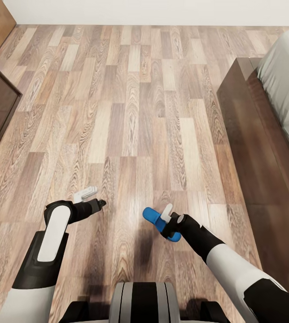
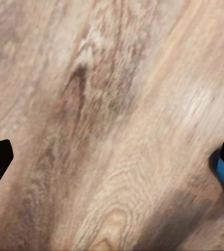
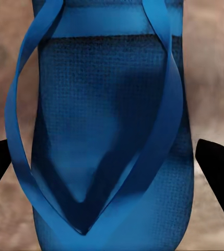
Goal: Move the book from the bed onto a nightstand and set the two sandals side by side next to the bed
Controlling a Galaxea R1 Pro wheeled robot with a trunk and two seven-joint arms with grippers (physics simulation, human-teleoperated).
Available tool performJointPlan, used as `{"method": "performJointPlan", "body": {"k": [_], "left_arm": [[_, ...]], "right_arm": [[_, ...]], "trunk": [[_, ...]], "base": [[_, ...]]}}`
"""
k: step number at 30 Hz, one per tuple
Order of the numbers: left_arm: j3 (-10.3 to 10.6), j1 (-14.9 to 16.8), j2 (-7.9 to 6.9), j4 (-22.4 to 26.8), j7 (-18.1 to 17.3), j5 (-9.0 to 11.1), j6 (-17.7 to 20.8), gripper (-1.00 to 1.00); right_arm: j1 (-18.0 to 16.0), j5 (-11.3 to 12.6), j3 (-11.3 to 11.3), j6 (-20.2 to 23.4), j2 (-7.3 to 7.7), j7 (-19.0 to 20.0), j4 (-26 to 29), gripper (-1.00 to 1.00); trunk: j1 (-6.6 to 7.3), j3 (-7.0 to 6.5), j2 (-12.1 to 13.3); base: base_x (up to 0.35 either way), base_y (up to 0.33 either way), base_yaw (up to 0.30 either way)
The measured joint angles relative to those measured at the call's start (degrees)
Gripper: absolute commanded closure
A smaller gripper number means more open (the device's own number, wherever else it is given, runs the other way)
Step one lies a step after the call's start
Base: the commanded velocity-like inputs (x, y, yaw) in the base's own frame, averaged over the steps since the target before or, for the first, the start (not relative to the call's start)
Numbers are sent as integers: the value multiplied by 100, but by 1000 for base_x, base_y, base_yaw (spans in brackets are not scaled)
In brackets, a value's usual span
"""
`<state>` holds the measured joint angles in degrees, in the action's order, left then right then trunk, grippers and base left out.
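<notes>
One blue sandal (image 1: 161, 223) sits at the right hand (image 1: 170, 220), low over the wood floor (image 1: 131, 112) near the bed (image 1: 261, 143), probably being carried toward a spot beside the frame. In the right wrist view its sole and straps lie between the dark fingers, though whether they clamp it cannot be told. The left hand (image 1: 87, 194) hangs empty, fingers apart. One sandal is visible.
</notes>
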<state>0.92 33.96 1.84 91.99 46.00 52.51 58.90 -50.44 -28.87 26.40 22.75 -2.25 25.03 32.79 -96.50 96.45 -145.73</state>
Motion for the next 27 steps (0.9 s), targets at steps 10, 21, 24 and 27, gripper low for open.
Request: {"method": "performJointPlan", "body": {"k": [10,21,24,27], "left_arm": [[-23,-67,-43,-2,7,-51,-33,-100],[-61,-955,-59,4,8,-77,-749,-100],[-72,-1315,-84,6,1,-88,-979,-100],[-79,-1662,-200,6,-31,-96,-1319,-100]], "right_arm": [[43,57,-63,31,76,272,725,100],[208,12,-531,2006,582,1903,4192,100],[221,3,-629,2405,607,1955,4712,100],[228,-47,-688,2648,620,1984,5087,100]], "trunk": [[26,-222,13],[54,-468,28],[62,-539,32],[70,-606,36]], "base": [[0,0,0],[0,0,31],[0,0,209],[0,0,258]]}}
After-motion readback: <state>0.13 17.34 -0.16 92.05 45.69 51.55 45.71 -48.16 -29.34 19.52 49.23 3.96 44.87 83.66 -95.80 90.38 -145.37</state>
